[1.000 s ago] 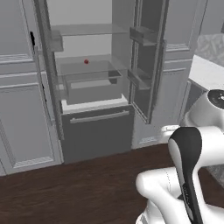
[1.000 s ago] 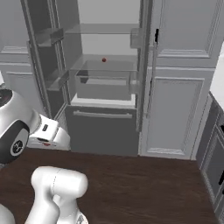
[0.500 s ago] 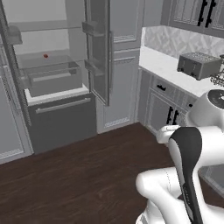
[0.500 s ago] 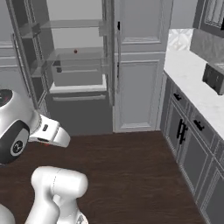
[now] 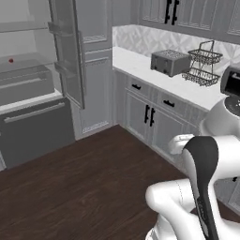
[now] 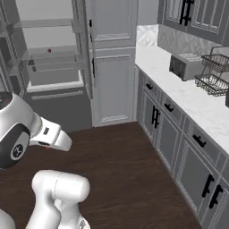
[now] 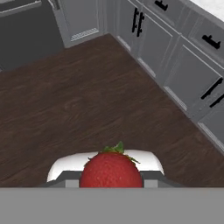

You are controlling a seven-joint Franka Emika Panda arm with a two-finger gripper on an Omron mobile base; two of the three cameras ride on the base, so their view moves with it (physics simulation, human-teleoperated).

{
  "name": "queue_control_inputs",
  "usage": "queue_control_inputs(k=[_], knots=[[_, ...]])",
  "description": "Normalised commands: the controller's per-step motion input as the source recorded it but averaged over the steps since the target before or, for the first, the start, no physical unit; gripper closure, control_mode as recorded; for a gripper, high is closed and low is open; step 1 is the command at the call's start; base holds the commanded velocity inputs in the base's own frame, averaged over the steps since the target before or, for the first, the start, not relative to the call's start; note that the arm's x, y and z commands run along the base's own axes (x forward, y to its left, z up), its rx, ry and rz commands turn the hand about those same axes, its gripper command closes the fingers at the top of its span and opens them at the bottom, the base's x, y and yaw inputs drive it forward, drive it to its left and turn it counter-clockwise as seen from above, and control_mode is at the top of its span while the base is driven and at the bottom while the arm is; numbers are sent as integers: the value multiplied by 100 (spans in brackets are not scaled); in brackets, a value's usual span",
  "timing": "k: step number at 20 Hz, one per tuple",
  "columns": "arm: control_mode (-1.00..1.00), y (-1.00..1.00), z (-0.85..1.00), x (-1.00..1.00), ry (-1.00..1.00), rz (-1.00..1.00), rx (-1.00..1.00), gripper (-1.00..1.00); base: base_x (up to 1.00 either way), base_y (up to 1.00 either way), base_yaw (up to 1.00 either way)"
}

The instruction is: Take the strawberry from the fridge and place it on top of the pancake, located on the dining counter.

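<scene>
Hidden or unclear: the gripper fingertips are covered by the strawberry [image 7: 111, 169] at the bottom of the hand view, so I cannot tell how the jaws stand or whether they are clenched on it; a small red speck [image 5: 11, 60] on a fridge shelf is too small to identify
Strawberry: red with a green leafy top, low in the hand view, in front of a white curved part, above the dark floor
Fridge [image 5: 33, 117]: at the left of the left base view, cut off by the frame edge; doors open, pale interior, glass shelves, dark bottom drawer with a horizontal bar; in the right base view it stands at upper left [image 6: 53, 71]
Tall cabinet [image 6: 112, 76]: light grey, panelled, just right of the fridge
Floor [image 5: 89, 183]: dark wood planks, running between fridge and lower cabinets
Worktop [image 5: 154, 75]: white, over grey drawers with black handles, along the right wall
Toaster [image 5: 170, 62]: grey, on the worktop
Wire rack [image 5: 202, 65]: dark, two tiers, just right of the toaster, partly cut off in the right base view
</scene>
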Motion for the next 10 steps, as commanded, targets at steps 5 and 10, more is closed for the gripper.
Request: queue_control_inputs(k=[5, 10], knots=[[100, 0, 0, 0, 0, 0, 0, 100, -30, 12, -6], [100, 0, 0, 0, 0, 0, 0, 100, -77, 2, 71]])
